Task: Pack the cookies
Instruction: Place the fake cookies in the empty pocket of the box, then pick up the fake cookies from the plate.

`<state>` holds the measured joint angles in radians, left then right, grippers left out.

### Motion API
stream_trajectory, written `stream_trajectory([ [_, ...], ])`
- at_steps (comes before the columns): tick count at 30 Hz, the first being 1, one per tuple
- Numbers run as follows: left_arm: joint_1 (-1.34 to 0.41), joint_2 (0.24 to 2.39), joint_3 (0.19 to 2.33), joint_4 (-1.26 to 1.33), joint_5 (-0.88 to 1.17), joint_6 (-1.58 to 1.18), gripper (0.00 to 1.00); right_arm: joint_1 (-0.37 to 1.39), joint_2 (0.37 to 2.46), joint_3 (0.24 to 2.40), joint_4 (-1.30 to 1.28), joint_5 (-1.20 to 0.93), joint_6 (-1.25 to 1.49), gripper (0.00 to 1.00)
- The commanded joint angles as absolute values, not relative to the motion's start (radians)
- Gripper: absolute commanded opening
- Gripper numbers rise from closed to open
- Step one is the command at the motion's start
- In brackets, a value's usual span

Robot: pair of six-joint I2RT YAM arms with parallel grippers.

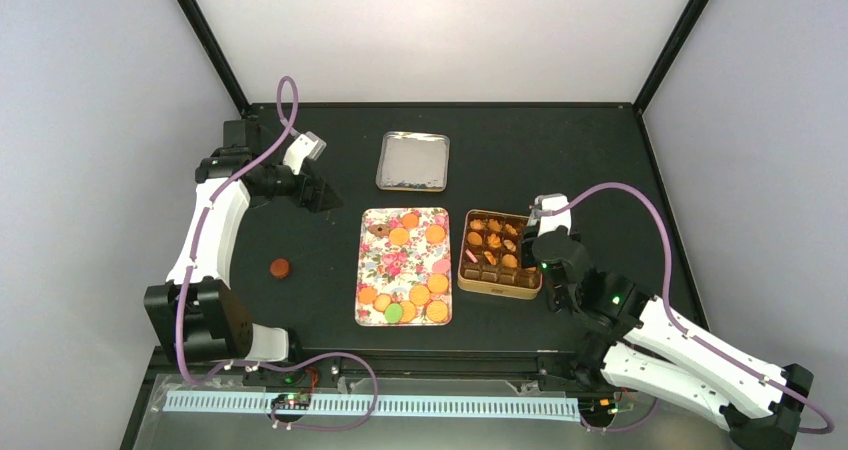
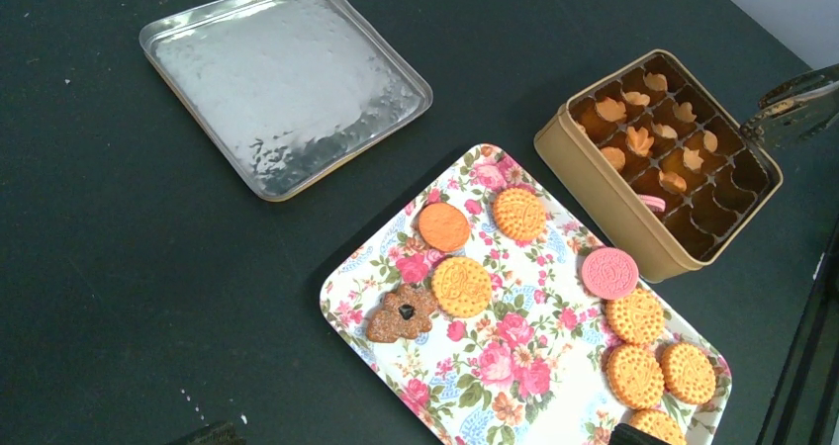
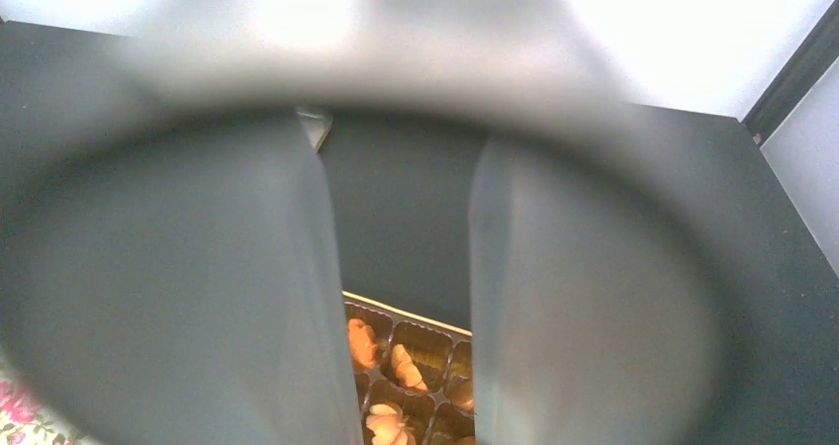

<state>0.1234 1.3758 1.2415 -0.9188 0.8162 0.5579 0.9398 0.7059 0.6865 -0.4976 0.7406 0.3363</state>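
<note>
Blurred fingers (image 3: 198, 297) hide most of the tin (image 3: 416, 316) in the right wrist view; only a few compartments (image 3: 423, 344) show between them. The tray (image 2: 524, 366) runs off the left wrist view's bottom edge.

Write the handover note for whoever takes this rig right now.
Left gripper: open, empty, left of the tray.
Right gripper: open, empty, over the tin's right edge.
Done: several cookies in the tin's compartments.
Left: about a dozen on the tray, one round piece loose on the table to its left; lid off, beyond the tray.
</note>
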Motion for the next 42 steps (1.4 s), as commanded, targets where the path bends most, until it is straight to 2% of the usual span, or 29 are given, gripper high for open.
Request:
stream_trajectory([
  [1, 0.122, 1.372, 1.253, -0.902, 0.847, 0.558, 0.99, 0.931, 0.699, 0.689, -0.446, 0.757, 0.307, 0.38],
  [4, 0.121, 1.372, 1.253, -0.902, 0.846, 0.56, 0.99, 0.933, 0.701, 0.697, -0.403, 0.69, 0.267, 0.37],
  [7, 0.122, 1.374, 1.253, -0.905, 0.842, 0.56, 0.99, 0.933, 0.74, 0.725, -0.331, 0.538, 0.207, 0.37],
  [20, 0.137, 1.371, 1.253, -0.943, 0.775, 0.564, 0.99, 1.231, 1.187, 0.925, -0.002, 0.292, 0.088, 0.37],
  [26, 0.138, 1.361, 1.263, -0.957, 0.775, 0.573, 0.99, 1.273, 1.371, 0.975, 0.11, 0.175, 0.086, 0.4],
  [42, 0.139, 1.352, 1.278, -0.969, 0.797, 0.586, 0.99, 1.271, 1.471, 0.93, 0.166, 0.12, 0.105, 0.41],
])
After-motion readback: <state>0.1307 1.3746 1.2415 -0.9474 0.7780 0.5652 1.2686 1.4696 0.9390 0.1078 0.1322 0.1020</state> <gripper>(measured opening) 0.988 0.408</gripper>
